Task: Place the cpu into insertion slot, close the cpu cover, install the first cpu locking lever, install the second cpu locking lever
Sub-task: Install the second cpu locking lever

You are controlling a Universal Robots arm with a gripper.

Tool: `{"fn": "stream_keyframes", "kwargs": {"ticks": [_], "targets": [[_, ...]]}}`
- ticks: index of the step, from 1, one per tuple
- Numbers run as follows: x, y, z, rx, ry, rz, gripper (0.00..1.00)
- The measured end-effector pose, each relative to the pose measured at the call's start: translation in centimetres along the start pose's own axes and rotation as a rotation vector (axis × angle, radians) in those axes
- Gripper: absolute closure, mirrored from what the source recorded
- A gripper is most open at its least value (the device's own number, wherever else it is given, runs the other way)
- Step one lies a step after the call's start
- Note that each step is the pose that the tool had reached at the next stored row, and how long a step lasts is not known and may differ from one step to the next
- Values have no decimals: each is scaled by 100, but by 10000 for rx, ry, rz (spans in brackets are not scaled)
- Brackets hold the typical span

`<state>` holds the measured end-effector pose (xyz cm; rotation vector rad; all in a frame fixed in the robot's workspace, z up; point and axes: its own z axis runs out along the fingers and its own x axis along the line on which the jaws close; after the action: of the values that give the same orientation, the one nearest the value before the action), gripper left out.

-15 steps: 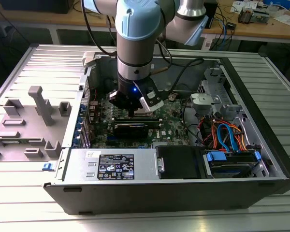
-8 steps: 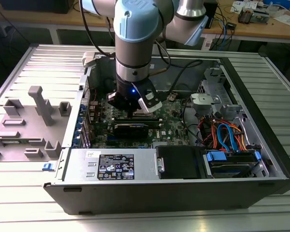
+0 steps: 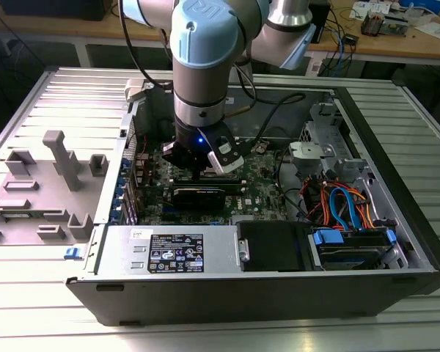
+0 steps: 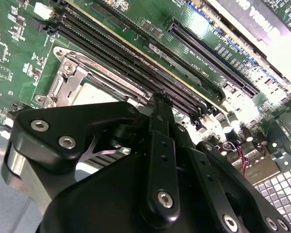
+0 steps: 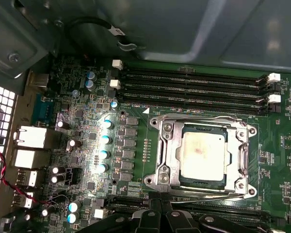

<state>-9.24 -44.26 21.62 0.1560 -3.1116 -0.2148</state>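
The cpu (image 5: pixel 202 153), a pale silver square, lies in the insertion slot (image 5: pixel 242 187) on the green board. The cpu cover (image 5: pixel 167 155), a silvery frame, lies flat around it. One thin wire locking lever (image 5: pixel 199 118) runs flat along one edge of the socket, and a second lever (image 5: pixel 199 195) lies along the opposite edge. My gripper (image 5: pixel 161 209) hangs just beside the socket on the second lever's side, shut and holding nothing. In the second wrist view the gripper (image 4: pixel 157 99) stands over the slot's rim (image 4: pixel 68 82), with part of the cpu (image 4: pixel 94 94) showing. In the exterior view the gripper (image 3: pixel 200 174) reaches into the open computer case.
Long black memory slots (image 5: pixel 194 85) run beside the socket. A black expansion card (image 3: pixel 198 196) lies near the gripper. Coloured cables (image 3: pixel 345 205) and a drive bay (image 3: pixel 352 246) fill the case at the exterior view's right. Grey fixtures (image 3: pixel 59 161) stand on the table at its left.
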Motion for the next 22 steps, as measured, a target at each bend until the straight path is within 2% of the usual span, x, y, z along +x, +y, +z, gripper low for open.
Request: {"fn": "stream_keyframes", "kwargs": {"ticks": [7, 10, 11, 18, 21, 22], "targets": [[23, 4, 5, -9, -1, -1, 89], [26, 12, 23, -75, -6, -4, 89], [30, 14, 34, -117, -12, -3, 89], [57, 14, 59, -217, -21, -2, 89], [64, 12, 79, -326, -34, 8, 89], [66, 12, 80, -337, -36, 9, 89]]}}
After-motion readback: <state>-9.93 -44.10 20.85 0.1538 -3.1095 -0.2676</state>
